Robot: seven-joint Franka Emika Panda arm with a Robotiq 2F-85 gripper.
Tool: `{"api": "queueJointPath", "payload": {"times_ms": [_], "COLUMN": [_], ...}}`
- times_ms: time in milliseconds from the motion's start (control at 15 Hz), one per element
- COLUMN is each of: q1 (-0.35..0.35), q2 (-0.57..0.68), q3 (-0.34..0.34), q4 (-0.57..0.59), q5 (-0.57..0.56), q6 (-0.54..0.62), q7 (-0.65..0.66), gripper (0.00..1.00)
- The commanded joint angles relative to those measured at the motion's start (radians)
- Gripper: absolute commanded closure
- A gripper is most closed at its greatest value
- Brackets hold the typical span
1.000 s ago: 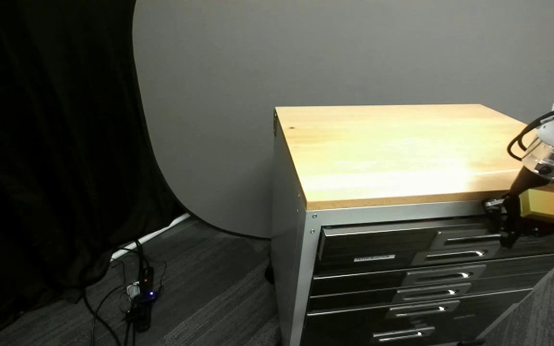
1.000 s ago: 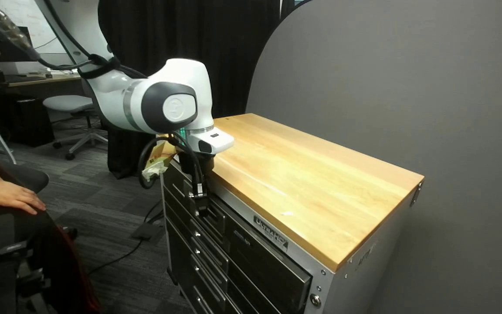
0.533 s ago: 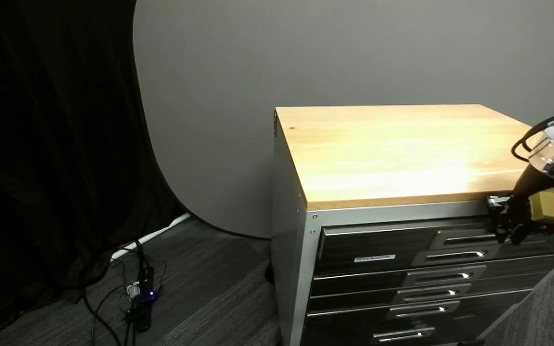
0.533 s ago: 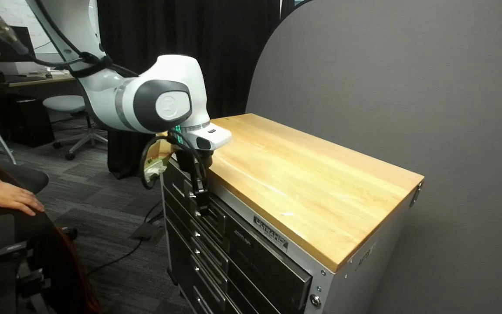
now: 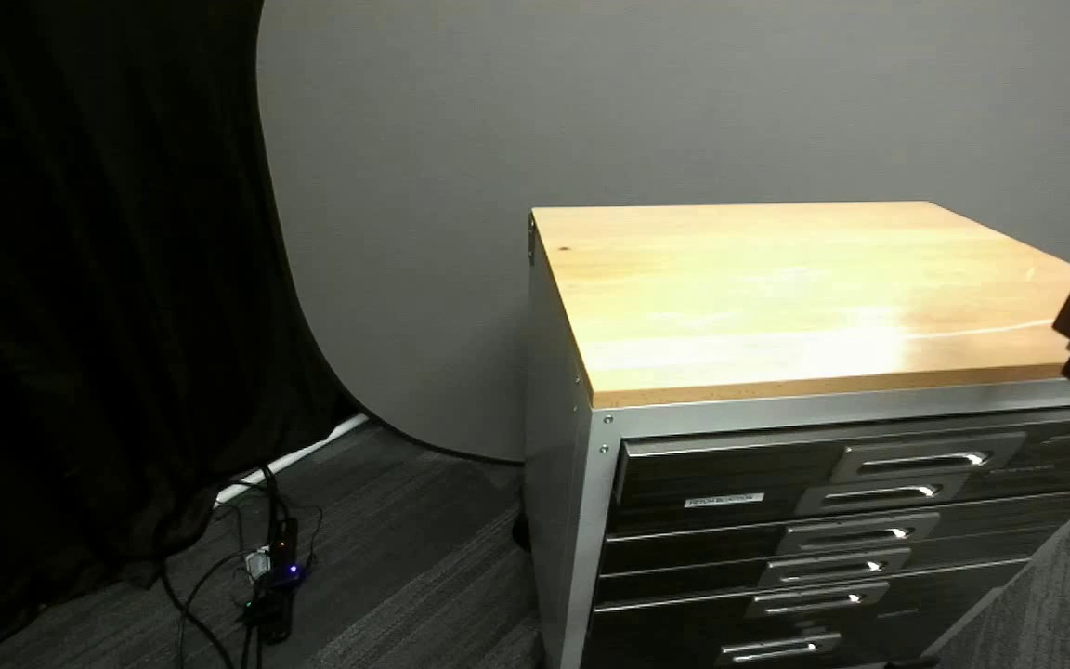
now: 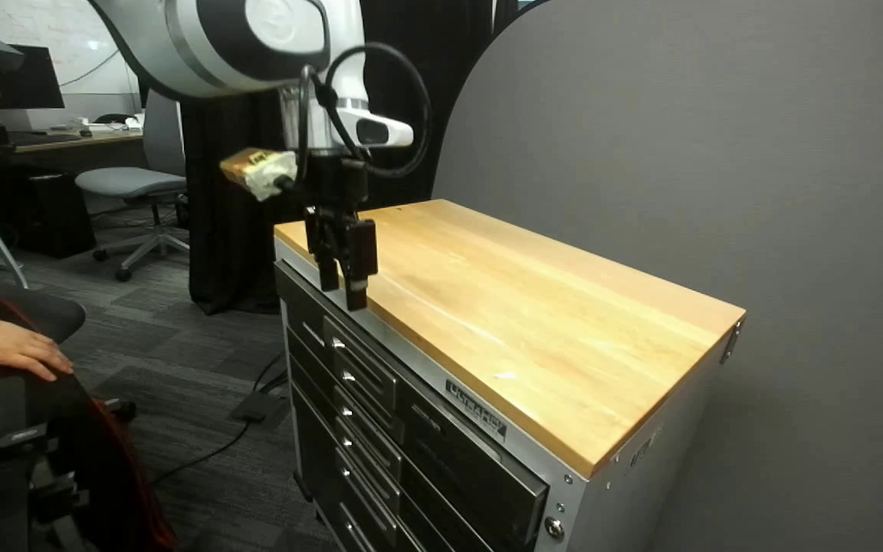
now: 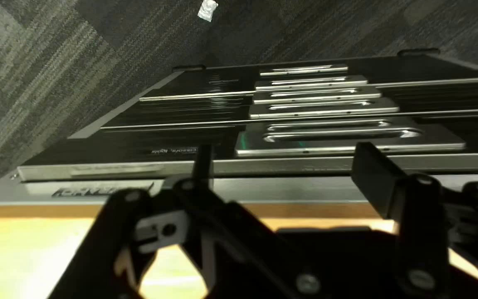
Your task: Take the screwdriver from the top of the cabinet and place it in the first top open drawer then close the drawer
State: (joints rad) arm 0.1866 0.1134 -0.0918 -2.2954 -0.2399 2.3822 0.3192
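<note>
The grey metal cabinet with its light wooden top [image 6: 533, 322] shows in both exterior views. Its uppermost drawer [image 5: 730, 465] looks pushed in, or nearly so; whether a slim gap is left I cannot tell. Above the front edge of the top hangs my gripper [image 6: 343, 294], pointing down; only part of it enters at the right border of an exterior view. In the wrist view the gripper [image 7: 282, 164] stands open, its fingers wide apart with nothing between them, over the drawer's top lip and silver handle [image 7: 342, 133]. No screwdriver is visible on the wooden top; it is hidden or out of view.
Lower drawers with bar handles [image 5: 837, 557] run down the cabinet front. A taped yellow box [image 6: 257, 169] and a looped black cable ride on the wrist. A person's hand [image 6: 12, 349] rests at the left. Cables and a power supply [image 5: 275, 567] lie on the floor.
The gripper has risen from low in front of the upper drawer handles to above the cabinet's front edge, and its fingers have spread. The cabinet and drawers look unchanged.
</note>
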Motion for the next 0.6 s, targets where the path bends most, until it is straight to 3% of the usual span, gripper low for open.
{"api": "queueJointPath", "payload": {"times_ms": [0,267,333,533], "q1": [-0.039,-0.045,-0.050,-0.050], "q2": [-0.139,-0.171,-0.167,-0.172], "q3": [0.086,0.128,0.134,0.140], "q4": [0.030,0.113,0.077,0.095], "q5": [0.075,0.141,0.113,0.118], "q6": [-0.178,-0.387,-0.316,-0.363], "q7": [-0.190,-0.325,-0.265,-0.290], "gripper": [0.00,0.00,0.00,0.00]}}
